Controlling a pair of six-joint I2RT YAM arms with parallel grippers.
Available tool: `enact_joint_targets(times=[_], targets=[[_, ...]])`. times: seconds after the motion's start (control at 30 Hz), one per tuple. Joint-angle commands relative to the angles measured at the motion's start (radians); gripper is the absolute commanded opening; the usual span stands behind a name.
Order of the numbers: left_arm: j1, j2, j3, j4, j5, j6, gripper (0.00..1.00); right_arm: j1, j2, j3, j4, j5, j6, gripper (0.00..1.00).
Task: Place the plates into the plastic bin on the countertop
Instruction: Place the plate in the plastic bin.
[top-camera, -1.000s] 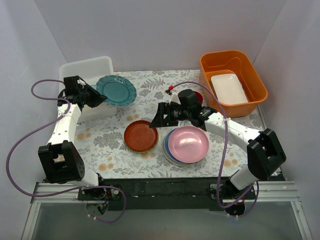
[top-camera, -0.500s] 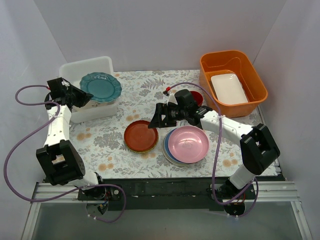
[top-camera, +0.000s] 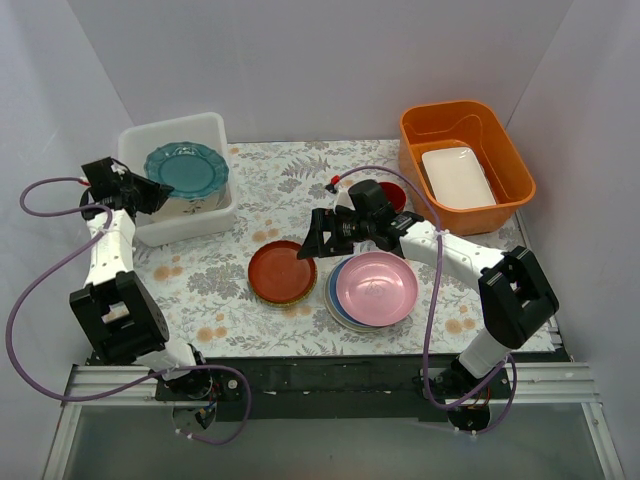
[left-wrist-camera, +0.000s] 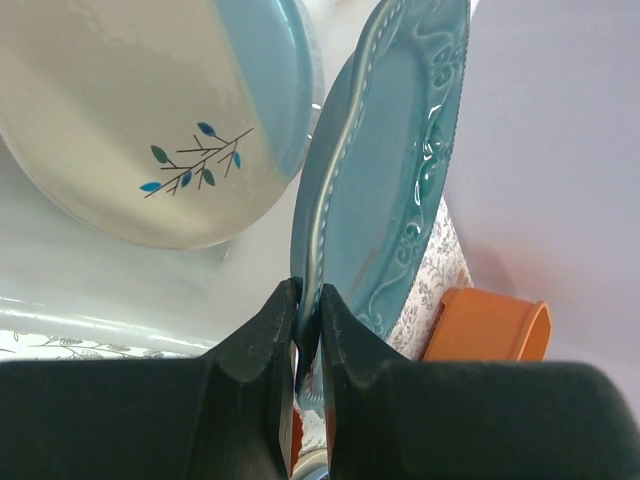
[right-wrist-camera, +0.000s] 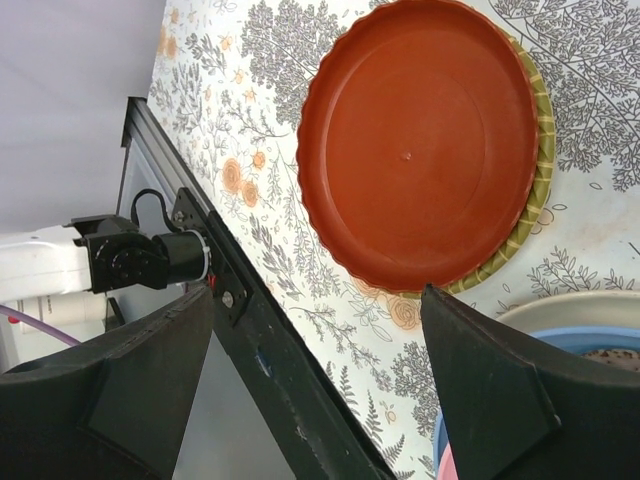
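Observation:
My left gripper (top-camera: 143, 192) (left-wrist-camera: 309, 305) is shut on the rim of a teal plate (top-camera: 186, 169) (left-wrist-camera: 385, 190) and holds it over the white plastic bin (top-camera: 200, 126). A cream plate with a blue rim and leaf sprig (left-wrist-camera: 140, 110) lies in the bin beneath it. My right gripper (top-camera: 318, 237) (right-wrist-camera: 315, 300) is open and empty above the red plate (top-camera: 282, 271) (right-wrist-camera: 420, 140), which rests on a straw-yellow plate (right-wrist-camera: 532, 200). A pink plate (top-camera: 376, 287) tops a stack to its right.
An orange tub (top-camera: 466, 163) with a white rectangular dish (top-camera: 458, 177) stands at the back right. A dark red mug (top-camera: 395, 193) sits behind my right arm. The flowered countertop cloth (top-camera: 290, 190) ends at a black rail (right-wrist-camera: 270, 360) in front.
My left gripper has carried the teal plate leftward from beside the bin to over it. My right gripper has barely moved.

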Motion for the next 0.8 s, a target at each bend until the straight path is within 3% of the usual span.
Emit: enact_joint_targets(times=[0.0, 0.33, 0.77], targets=[[0.01, -0.029, 0.062, 0.125, 0.043, -0.039, 0.0, -0.004, -0.019, 0.033, -0.037, -0.012, -0.046, 0.92], [0.01, -0.03, 0.024, 0.125, -0.027, -0.037, 0.0, -0.008, 0.016, 0.05, 0.002, -0.039, -0.023, 0.92], [0.01, 0.099, 0.018, 0.123, -0.056, -0.045, 0.0, -0.008, 0.068, 0.108, -0.018, -0.052, -0.026, 0.91]])
